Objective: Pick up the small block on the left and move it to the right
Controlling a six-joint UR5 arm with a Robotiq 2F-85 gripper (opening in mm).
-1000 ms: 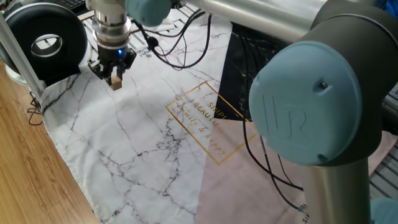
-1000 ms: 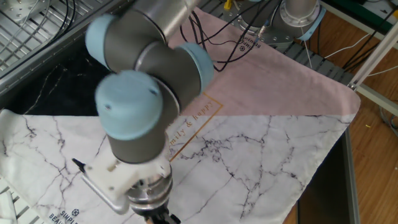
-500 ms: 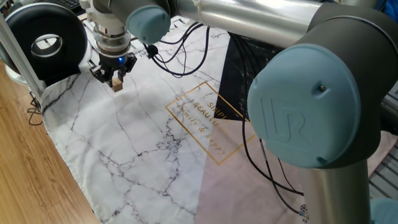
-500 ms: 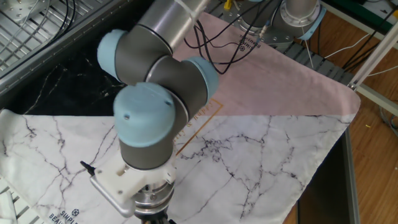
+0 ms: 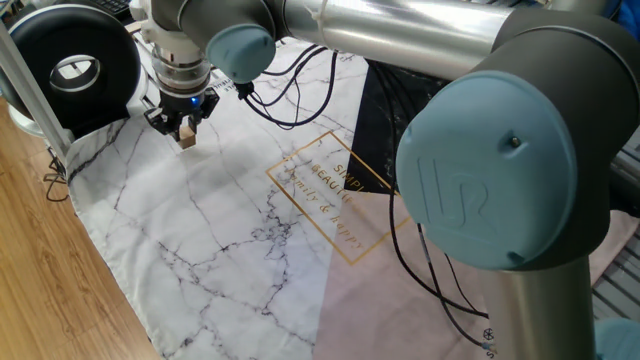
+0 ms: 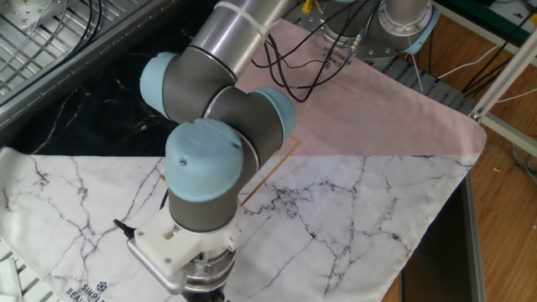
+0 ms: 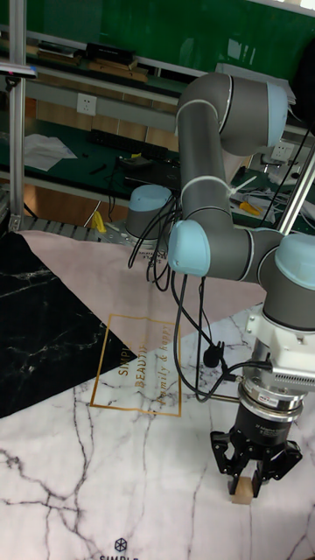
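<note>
Your tool has drifted slightly toward the cloth's far edge, carrying the small block along. In the other fixed view, the arm's elbow joint has swung rightward.

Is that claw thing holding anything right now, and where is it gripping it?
Yes. The gripper holds a small wooden block, its fingers closed on the block's upper sides; the lower end sticks out below.

Arm bent over, gripper pointing straight down.
The gripper hangs at the 5 o'clock corner of the tall view, its black fingers closed on a small block, wrist vertical above.
</note>
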